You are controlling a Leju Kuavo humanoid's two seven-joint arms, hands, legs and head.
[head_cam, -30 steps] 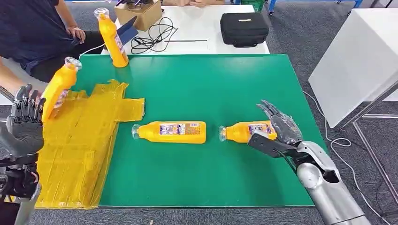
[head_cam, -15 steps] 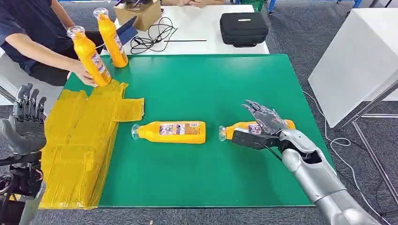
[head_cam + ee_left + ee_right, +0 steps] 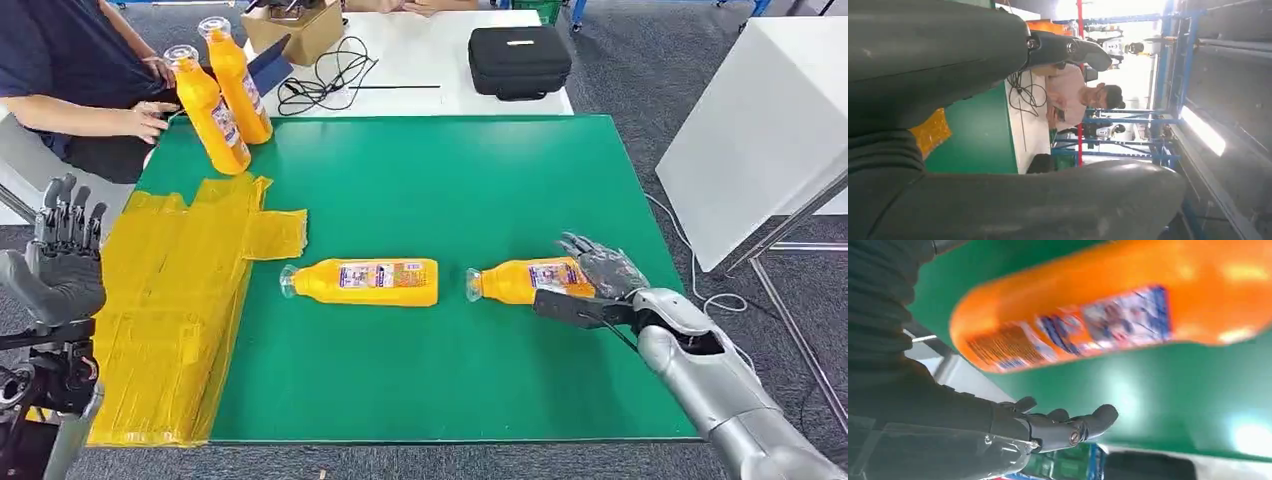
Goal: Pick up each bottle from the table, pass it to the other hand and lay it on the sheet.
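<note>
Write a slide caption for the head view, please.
Right hand reaches the nearer lying bottle on the green table; left hand waits open beside the yellow sheet.

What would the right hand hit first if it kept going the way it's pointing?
Most likely the nearer lying bottle: the right hand is at its base end, fingers spread beside it. Contact is unclear.

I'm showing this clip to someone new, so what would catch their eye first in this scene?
Probably the two orange bottles lying on their sides mid-way across the green table, with the right hand at the base of the nearer bottle; the other bottle lies beside it. Next, the crumpled yellow sheet along the table's left edge, the raised left hand beside it, and two upright bottles at the far left corner near a seated person.
</note>
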